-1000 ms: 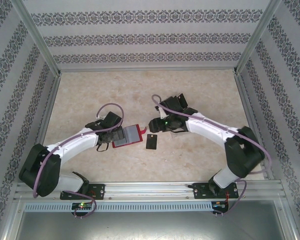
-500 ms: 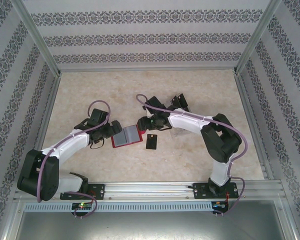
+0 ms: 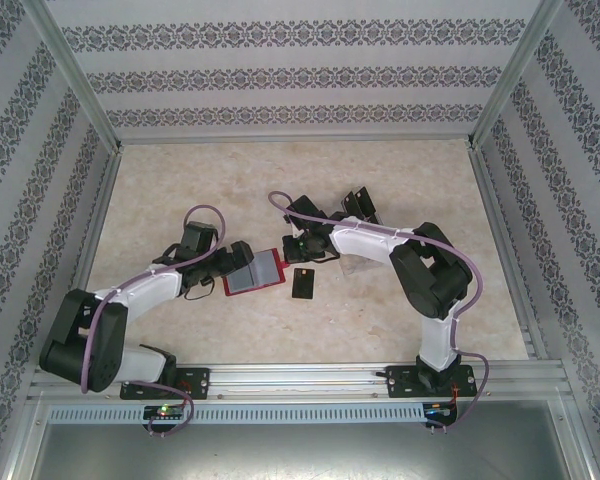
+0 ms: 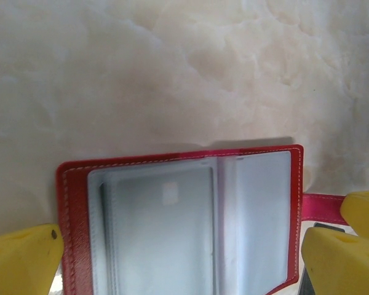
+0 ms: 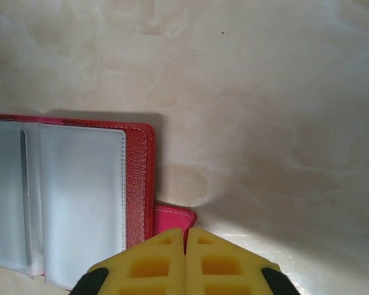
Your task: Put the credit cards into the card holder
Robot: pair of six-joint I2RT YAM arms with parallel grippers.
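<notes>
Left gripper (image 3: 233, 262): you see it wide apart, astride the holder's left edge.
Card holder (image 3: 254, 271): open, flat, mid desk (image 3: 380, 320).
Right gripper (image 5: 184, 249): just moved in and closed at the tab (image 5: 172, 218); whether it pinches the tab, I cannot tell.
Credit card (image 3: 304, 284): near-right of the holder, not yet inserted.

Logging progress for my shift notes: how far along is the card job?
Done: the card holder lies open, left sleeve showing a card. In hand: left hand open astride it; right hand shut at its pink tab. Left: the black card beside it goes in.
</notes>
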